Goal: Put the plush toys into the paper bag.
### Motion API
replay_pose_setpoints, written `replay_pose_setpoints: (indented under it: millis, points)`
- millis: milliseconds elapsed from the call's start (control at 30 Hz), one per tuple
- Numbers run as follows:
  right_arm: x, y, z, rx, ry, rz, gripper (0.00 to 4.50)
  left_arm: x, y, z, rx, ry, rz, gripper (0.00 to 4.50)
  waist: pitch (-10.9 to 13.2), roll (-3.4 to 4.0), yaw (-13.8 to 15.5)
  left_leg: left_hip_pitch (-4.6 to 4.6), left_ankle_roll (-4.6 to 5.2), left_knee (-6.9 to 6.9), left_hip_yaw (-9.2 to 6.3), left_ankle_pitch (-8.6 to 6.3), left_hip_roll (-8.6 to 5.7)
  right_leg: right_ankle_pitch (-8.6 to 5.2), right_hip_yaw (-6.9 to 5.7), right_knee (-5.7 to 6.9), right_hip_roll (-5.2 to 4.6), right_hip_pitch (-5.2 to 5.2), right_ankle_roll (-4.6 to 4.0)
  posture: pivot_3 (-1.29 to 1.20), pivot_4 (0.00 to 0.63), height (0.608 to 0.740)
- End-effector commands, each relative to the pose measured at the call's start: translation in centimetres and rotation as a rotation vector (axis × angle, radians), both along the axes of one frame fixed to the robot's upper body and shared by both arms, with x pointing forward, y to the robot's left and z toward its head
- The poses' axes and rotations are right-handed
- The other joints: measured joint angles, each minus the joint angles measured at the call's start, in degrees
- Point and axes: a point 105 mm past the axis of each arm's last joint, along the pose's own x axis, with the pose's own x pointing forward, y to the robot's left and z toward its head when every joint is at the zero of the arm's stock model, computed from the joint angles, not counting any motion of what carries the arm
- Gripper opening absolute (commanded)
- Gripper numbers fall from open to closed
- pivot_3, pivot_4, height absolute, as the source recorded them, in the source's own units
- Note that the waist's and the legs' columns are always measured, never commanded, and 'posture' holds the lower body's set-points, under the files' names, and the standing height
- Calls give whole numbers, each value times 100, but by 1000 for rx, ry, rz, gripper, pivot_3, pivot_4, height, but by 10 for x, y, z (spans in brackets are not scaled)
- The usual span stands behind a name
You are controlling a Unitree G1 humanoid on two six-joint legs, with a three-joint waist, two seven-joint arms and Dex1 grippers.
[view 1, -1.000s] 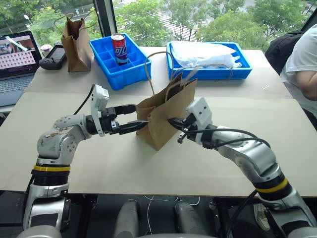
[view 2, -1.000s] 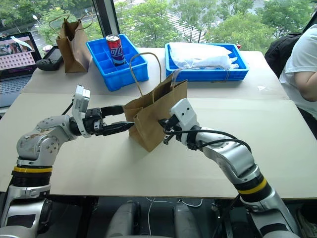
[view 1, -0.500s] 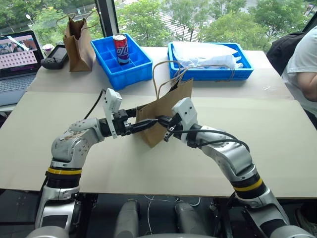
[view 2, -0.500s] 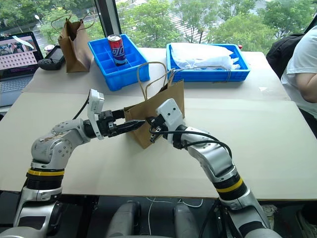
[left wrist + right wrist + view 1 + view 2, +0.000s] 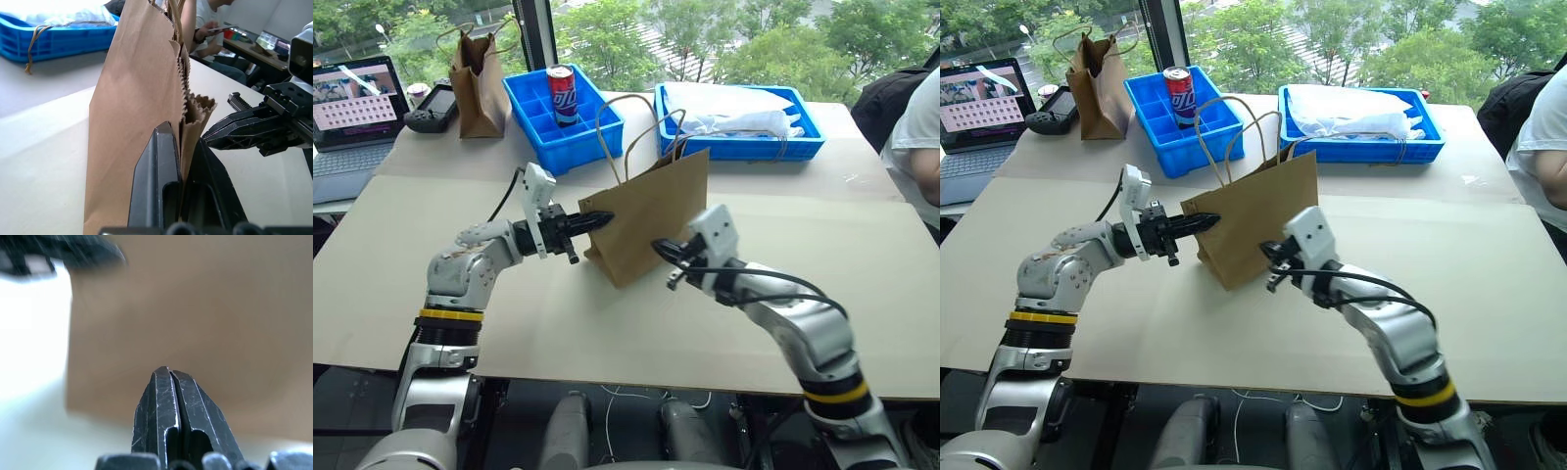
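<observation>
The light-brown paper bag (image 5: 651, 220) stands a little tilted in the middle of the table, its cord handles (image 5: 626, 122) up. My left gripper (image 5: 595, 218) is shut on the bag's serrated top edge (image 5: 188, 105) at its left end. On the bag's near side my right gripper (image 5: 659, 246) is shut and holds nothing, its tips just short of the paper wall (image 5: 195, 308). The plush toys are out of view.
A narrower, darker paper bag (image 5: 480, 73) stands at the back left beside a laptop (image 5: 352, 98) and a game controller (image 5: 431, 95). Behind the bag are a blue tray (image 5: 597, 127) with a can (image 5: 563, 93) and a blue bin (image 5: 803, 142) of white plastic. A person (image 5: 915, 127) sits at the right.
My left gripper went from open to shut on the bag's edge. My right gripper is still close by the bag's near side. The bag's top swung more upright.
</observation>
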Motion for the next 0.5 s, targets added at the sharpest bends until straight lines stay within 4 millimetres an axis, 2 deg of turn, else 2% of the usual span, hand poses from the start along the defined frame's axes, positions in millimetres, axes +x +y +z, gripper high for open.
replay_pose_setpoints:
  millis: [33, 167, 267, 400, 500]
  points:
    - [-30, -30, 10, -93, 48, 13, 0, -6, -6, 28, 33, -120, -191, 74, 1, 0, -4, -1, 0, 0, -1, 0, -1, 0, 0, 2, 0, -2, 0, 0, 150, 685]
    - [-49, -69, 6, -186, 135, -56, 0, -15, -9, 33, 108, -170, -386, 74, 0, -1, -75, 3, 0, 0, -3, 0, -1, -2, 0, -1, 1, 4, 1, 0, 150, 685]
    - [-55, -89, 4, -207, 162, -116, 0, -18, -12, 31, 131, -170, -451, 74, 0, -1, -110, 12, 1, -3, -3, 0, 0, -2, 3, 1, 2, 8, 2, 0, 150, 685]
    - [-60, -110, 3, -231, 174, -193, 0, -16, -18, 8, 205, -178, -475, 74, 1, -2, -131, 12, 2, -1, -4, 1, 0, -3, 5, 3, 2, 9, 4, 0, 150, 685]
    - [-62, -116, 6, -233, 167, -217, 0, -11, -18, -2, 210, -177, -459, 74, 1, -3, -129, 11, 2, 3, -4, 1, -1, -4, 5, 3, 2, 10, 6, 0, 150, 685]
